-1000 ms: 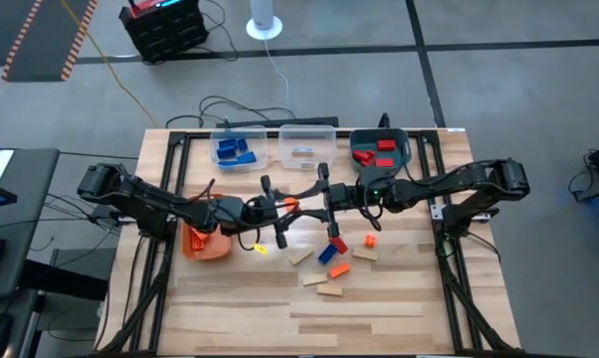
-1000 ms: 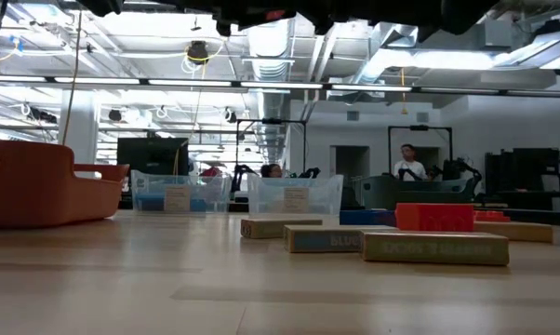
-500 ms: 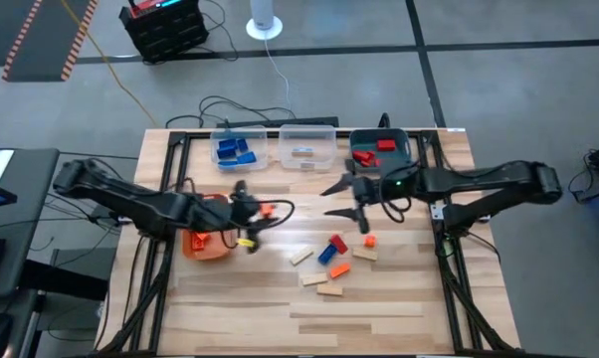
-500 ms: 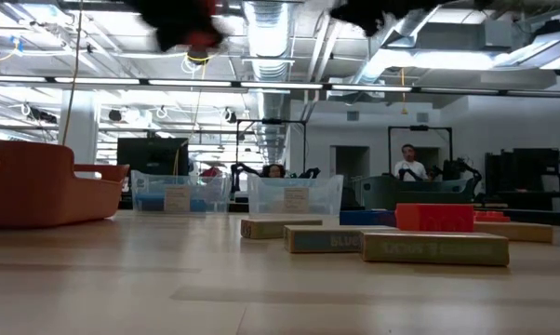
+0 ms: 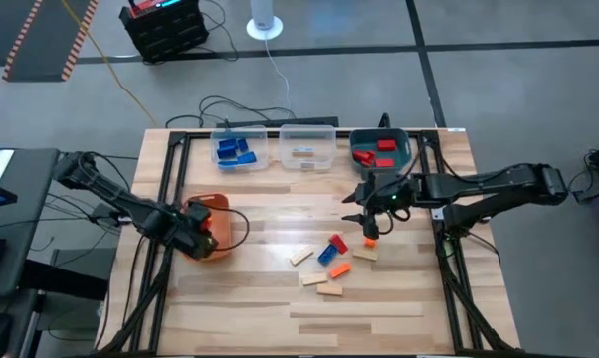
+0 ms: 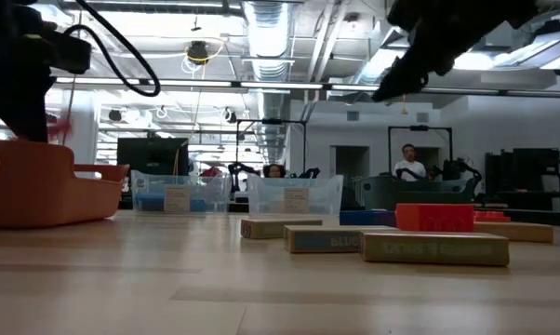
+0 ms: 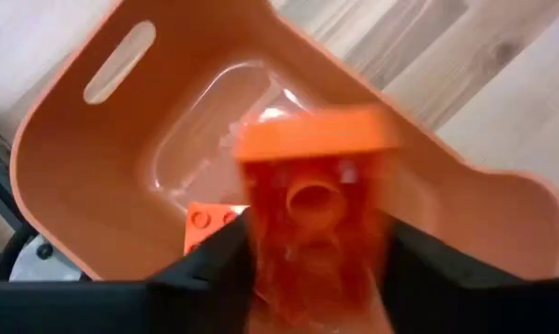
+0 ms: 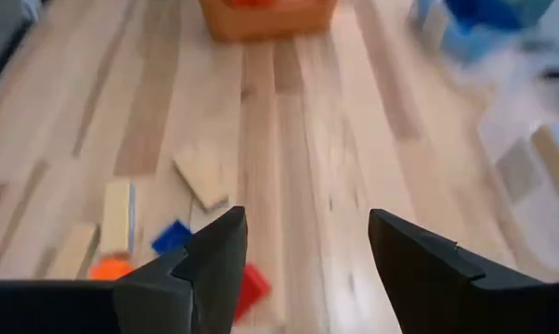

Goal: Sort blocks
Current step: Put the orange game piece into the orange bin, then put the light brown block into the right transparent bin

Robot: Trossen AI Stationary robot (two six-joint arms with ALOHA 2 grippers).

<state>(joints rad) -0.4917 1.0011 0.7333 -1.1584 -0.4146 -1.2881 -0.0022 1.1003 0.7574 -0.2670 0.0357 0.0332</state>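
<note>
Left end effector (image 7: 312, 250) grips an orange block (image 7: 315, 199) over the orange bin (image 5: 208, 239); right end effector (image 8: 303, 255) spread wide, empty, above mid-tabletop (image 5: 270, 298).

An orange bin (image 5: 212, 242) sat near the table's (image 5: 399, 298) left edge. Along the far edge stood a row of three bins: a clear bin (image 5: 240, 149) to the left, a second clear bin (image 5: 307, 146) in the middle, and a teal bin (image 5: 382, 145) to the right. On the floor beyond the table were a black crate (image 5: 165, 28) and a white fan base (image 5: 265, 22). A person (image 6: 410, 165) stood in the room behind.
</note>
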